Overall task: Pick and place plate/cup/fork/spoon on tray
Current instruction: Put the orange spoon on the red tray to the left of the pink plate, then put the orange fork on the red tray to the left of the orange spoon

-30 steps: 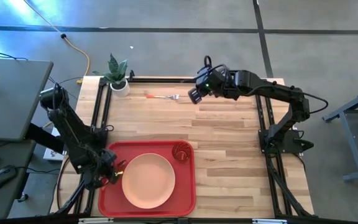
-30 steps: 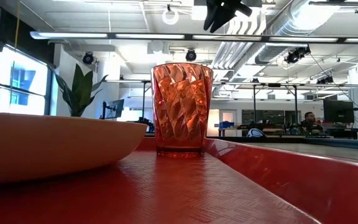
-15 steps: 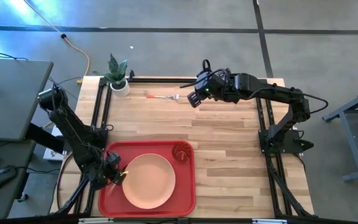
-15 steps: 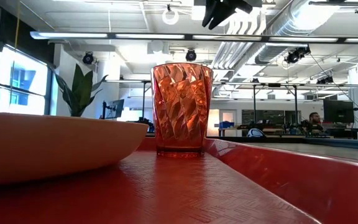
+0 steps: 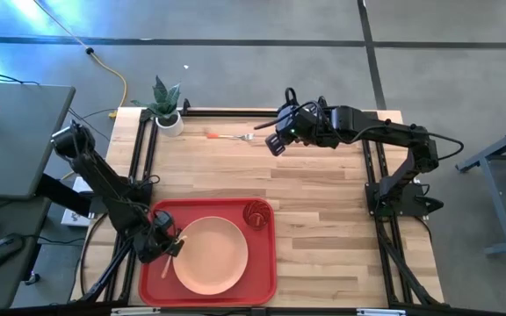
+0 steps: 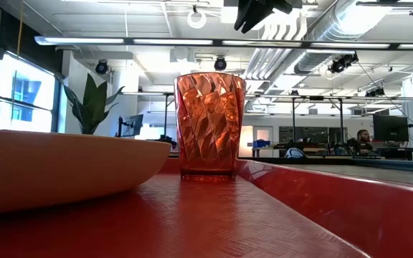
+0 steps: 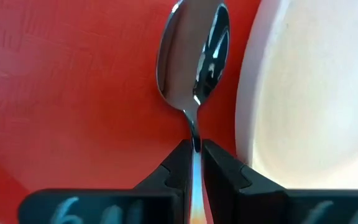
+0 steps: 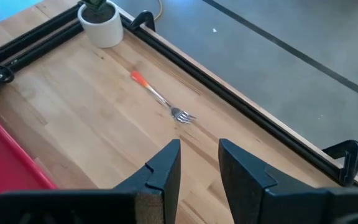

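The red tray [image 5: 263, 274] lies at the table's near left, with the peach plate [image 5: 209, 255] on it and the red-orange cup [image 5: 256, 213] upright in its far right corner. My left gripper [image 5: 169, 247] is over the tray's left part, beside the plate's left rim [image 7: 253, 93], shut on the spoon [image 7: 194, 59]. The fork [image 5: 230, 137] lies flat on the bare wood at the far side, tines toward the right. My right gripper [image 5: 273, 145] is open and empty, just right of the fork [image 8: 164, 99] and above the table. My left gripper pinches the spoon's thin silver neck [image 7: 195, 134], just behind the bowl, between its two fingertips. The orange handle runs back between the fingers. The bowl [image 7: 194, 59] sticks out ahead of the fingers over the tray floor [image 7: 73, 81]; I cannot tell whether it touches the tray.
A small white pot with a green plant [image 5: 167, 112] stands at the far left corner, close to the fork's handle end. Black rails run along the table's far, left and right edges. Bare wood lies right of the tray.
My left gripper has moved a little toward the table's right edge, beside the plate's left side. My right gripper has gone a little toward the fork and the near edge.
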`<state>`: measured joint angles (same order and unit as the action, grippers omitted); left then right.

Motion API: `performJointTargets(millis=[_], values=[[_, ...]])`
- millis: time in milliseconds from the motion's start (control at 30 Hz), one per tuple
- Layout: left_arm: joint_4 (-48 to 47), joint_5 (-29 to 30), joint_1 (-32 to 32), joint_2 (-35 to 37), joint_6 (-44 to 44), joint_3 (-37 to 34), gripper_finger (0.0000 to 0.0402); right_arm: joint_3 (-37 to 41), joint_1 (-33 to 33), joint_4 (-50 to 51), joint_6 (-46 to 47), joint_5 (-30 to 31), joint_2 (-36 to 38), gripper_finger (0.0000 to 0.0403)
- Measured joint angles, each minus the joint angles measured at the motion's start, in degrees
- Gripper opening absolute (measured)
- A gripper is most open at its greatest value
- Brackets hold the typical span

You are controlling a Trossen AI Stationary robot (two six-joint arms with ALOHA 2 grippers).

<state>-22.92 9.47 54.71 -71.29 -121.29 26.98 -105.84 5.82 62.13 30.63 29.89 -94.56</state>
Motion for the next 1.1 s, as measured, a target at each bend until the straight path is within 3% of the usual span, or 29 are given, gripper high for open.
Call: performJointTargets(millis=[167, 367, 533, 800, 1100], values=[[-1.24, -2.19, -0.06, 3.01, -0.11, 0.00, 0.0029, 0.00, 0.45, 0.03, -1.06, -1.06, 0.00, 0.0101], [-7.96, -2.97, -0.40, 11.77, 2.51, 0.00, 0.0029, 0.19, 3.51, 2.75, -0.85, -11.13, 0.00, 0.0101], [-12.84, 1.11, -2.89, 21.20, 4.54, 0.00, 0.0029, 5.66, 6.59, 2.28, -3.96, -14.41, 0.04, 0.0101], [-14.42, 15.44, -15.49, 31.47, 13.35, 1.51, 0.0029, 23.93, 13.53, -20.79, -5.37, -29.83, -0.04, 0.0110], [-1.96, 18.64, -32.43, 30.15, 31.98, 6.11, 0.0029, 37.62, 17.97, -48.21, -1.07, -32.36, -1.26, 0.0155]])
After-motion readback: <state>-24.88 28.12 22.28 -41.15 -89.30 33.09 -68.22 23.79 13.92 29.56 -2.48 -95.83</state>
